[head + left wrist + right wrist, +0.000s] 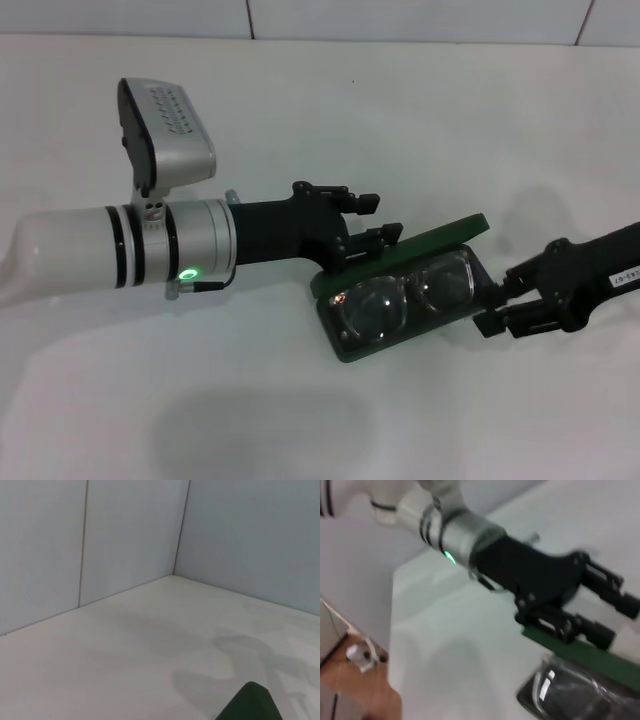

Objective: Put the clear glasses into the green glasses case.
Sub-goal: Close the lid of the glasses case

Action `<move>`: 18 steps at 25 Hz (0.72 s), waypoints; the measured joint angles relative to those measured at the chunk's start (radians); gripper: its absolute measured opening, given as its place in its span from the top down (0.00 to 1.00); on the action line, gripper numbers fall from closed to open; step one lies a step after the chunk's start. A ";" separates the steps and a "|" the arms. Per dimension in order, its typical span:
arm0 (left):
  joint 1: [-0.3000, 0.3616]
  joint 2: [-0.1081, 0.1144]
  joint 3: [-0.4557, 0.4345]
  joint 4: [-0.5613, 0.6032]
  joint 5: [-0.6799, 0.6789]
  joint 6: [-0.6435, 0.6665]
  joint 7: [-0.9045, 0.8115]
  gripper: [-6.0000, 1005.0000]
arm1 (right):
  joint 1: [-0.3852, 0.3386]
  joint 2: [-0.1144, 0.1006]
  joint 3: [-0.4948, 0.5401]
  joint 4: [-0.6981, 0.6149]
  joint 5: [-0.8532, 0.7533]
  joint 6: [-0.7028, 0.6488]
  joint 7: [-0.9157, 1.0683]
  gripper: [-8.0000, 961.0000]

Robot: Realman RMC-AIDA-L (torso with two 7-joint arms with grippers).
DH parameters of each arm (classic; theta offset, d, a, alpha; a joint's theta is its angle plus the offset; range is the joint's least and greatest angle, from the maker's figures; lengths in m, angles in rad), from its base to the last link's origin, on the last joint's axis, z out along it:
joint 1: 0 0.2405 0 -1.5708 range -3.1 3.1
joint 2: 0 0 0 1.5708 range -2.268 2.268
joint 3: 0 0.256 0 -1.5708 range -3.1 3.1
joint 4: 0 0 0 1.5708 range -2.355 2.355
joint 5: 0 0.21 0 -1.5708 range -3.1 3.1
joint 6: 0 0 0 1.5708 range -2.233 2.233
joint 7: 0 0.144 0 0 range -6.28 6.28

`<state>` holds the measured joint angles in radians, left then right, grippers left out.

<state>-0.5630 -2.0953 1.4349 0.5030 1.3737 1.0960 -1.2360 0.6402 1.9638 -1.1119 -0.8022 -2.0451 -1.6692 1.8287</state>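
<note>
From the head view I see the clear glasses already lying inside the green glasses case, lenses up against the dark lining, with the case resting open on the white worktop. My left tool sits at the hinge side; its fingers look part open at the lid's edge, and the right wrist view shows the same black fingers on the green lid. My right tool is touching the case's far end, just beside the glasses, but I cannot tell whether it is released or clenched. The left wrist view shows only a dark green corner of the case against the worktop.

I judge the placing step is essentially done and I am at the closing stage. The next move calls for drawing the right tool clear of the tray, then swinging the lid down with the left, watching that no arm of the glasses sticks out over the rim.
</note>
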 joint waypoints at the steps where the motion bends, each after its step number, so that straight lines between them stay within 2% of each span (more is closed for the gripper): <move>1: 0.000 -0.001 0.000 -0.001 0.000 0.000 0.002 0.47 | 0.010 0.005 0.002 0.000 -0.034 0.013 0.018 0.60; 6: 0.000 -0.002 -0.001 -0.002 -0.003 0.000 0.013 0.47 | 0.028 0.022 -0.002 0.003 -0.087 0.055 0.034 0.60; 14: -0.009 -0.001 0.000 -0.002 -0.004 -0.024 0.005 0.47 | 0.081 0.027 -0.006 0.037 -0.158 0.051 0.097 0.60; 18: -0.009 0.000 0.000 -0.002 -0.004 -0.031 0.004 0.47 | 0.107 0.044 -0.006 0.032 -0.221 0.048 0.135 0.60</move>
<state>-0.5723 -2.0957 1.4348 0.5012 1.3696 1.0653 -1.2317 0.7468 2.0078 -1.1182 -0.7701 -2.2663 -1.6209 1.9640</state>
